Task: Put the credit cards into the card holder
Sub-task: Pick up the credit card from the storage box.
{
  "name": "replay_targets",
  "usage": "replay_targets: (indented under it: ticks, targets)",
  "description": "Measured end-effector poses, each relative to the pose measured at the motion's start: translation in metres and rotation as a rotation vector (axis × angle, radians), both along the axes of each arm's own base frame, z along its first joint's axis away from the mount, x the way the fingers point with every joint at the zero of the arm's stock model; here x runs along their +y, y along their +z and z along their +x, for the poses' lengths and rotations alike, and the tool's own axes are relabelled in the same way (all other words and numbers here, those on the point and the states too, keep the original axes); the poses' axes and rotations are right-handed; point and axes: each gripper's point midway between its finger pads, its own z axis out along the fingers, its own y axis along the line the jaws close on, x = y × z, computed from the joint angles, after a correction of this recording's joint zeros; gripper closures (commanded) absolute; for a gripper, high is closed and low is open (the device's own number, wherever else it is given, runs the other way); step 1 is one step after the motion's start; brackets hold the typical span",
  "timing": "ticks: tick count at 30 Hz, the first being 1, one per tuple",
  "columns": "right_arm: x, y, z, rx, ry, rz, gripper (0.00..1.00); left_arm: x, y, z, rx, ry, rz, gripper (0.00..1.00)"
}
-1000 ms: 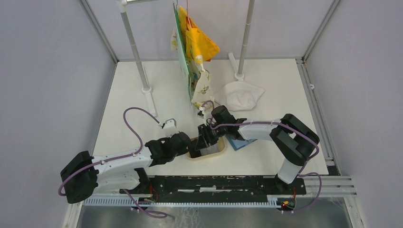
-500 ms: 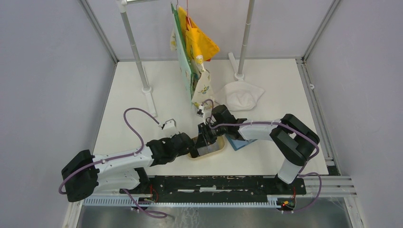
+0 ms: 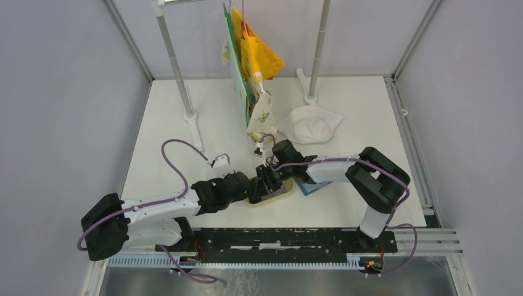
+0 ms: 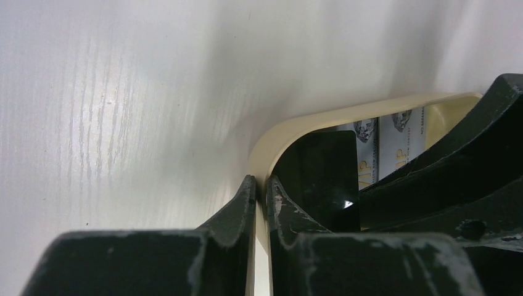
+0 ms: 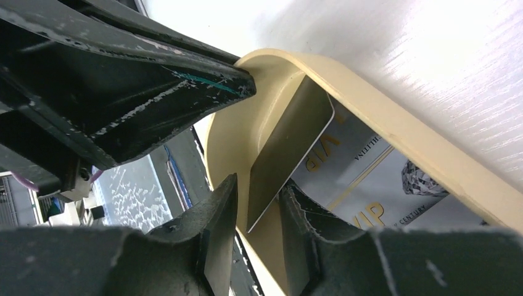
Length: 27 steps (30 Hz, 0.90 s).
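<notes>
Tilted credit card (image 5: 290,148) in the tray (image 5: 395,142)
The left pincer (image 4: 260,185) pinches its rim; the right pincer (image 5: 259,191) straddles the card edge-on, grip uncertain; card holder (image 3: 306,187) just right.

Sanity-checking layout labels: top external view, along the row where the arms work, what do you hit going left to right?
left arm's shoulder → tan tray → card holder → right arm's elbow

Tan tray (image 4: 296,126), black card (image 4: 317,166), blue card holder (image 3: 310,187), white table (image 3: 345,123).
</notes>
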Motion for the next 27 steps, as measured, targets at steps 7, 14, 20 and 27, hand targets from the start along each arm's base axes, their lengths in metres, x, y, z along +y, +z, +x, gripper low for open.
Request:
replay_targets:
  ticks: [7,14,20,27]
  targets:
    - [-0.004,-0.008,0.004,-0.049,0.006,-0.049,0.97,-0.001,0.0,0.0,-0.001,-0.002,0.0,0.98]
    - [-0.009,-0.003,0.018,-0.12,0.014,-0.062,1.0,0.006,0.002,0.003,-0.012,0.041,0.014,0.98]
    - [-0.014,0.02,0.034,-0.209,0.008,-0.014,1.0,0.014,0.009,0.006,-0.025,0.086,0.042,0.98]
    - [-0.022,0.041,0.048,-0.196,0.036,0.115,1.0,0.021,0.017,0.01,-0.048,0.113,0.074,0.98]
